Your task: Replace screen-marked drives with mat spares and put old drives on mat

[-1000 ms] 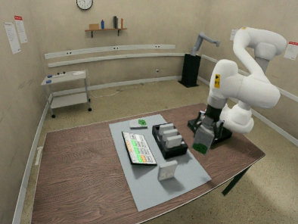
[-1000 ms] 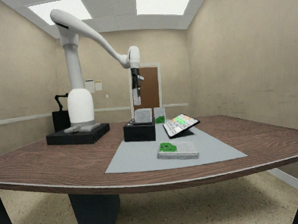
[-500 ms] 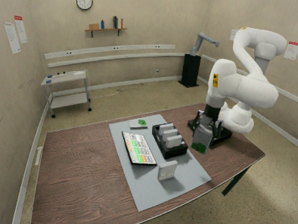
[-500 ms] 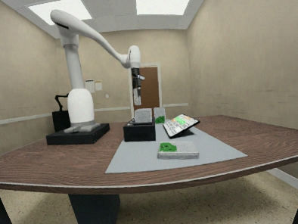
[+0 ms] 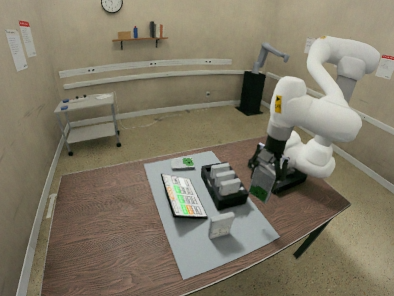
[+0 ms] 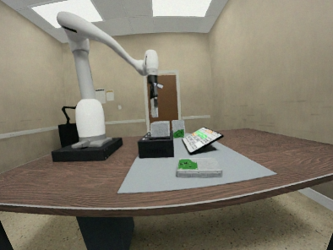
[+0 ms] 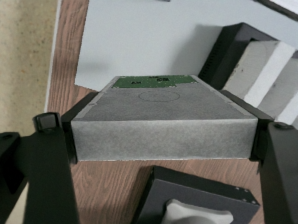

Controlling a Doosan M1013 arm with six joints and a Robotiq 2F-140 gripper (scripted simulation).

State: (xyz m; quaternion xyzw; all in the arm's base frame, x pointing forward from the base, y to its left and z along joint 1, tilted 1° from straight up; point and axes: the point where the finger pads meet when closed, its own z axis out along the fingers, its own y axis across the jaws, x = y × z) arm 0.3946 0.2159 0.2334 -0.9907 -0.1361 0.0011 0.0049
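our black two-finger tool (image 5: pixel 270 162) (image 6: pixel 155 99) (image 7: pixel 158 105) grasps a silver-grey box-shaped metal drive (image 5: pixel 263 183) (image 6: pixel 155 111) (image 7: pixel 165 107), raised near the counter's (image 5: pixel 100 220) (image 6: pixel 84 186) (image 7: pixel 102 192) robot-side edge; swinging it low could knock drives seated in the black plastic dock (image 5: pixel 231 201) (image 6: pixel 156 149) (image 7: pixel 216 65).

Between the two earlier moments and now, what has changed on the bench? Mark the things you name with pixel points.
The gripper (image 5: pixel 268 169) (image 6: pixel 155 101) (image 7: pixel 158 105) has carried the held drive (image 5: pixel 262 181) (image 6: pixel 155 111) (image 7: pixel 165 107) slightly toward the dock (image 5: pixel 231 201) (image 6: pixel 156 149) (image 7: pixel 215 65), a little left in the top view. Nothing was newly grasped or let go. The dock, screen (image 5: pixel 186 197) (image 6: pixel 203 141), flat drive (image 5: pixel 178 164) (image 6: pixel 207 170) and standing drive (image 5: pixel 221 226) (image 6: pixel 178 126) stayed put.
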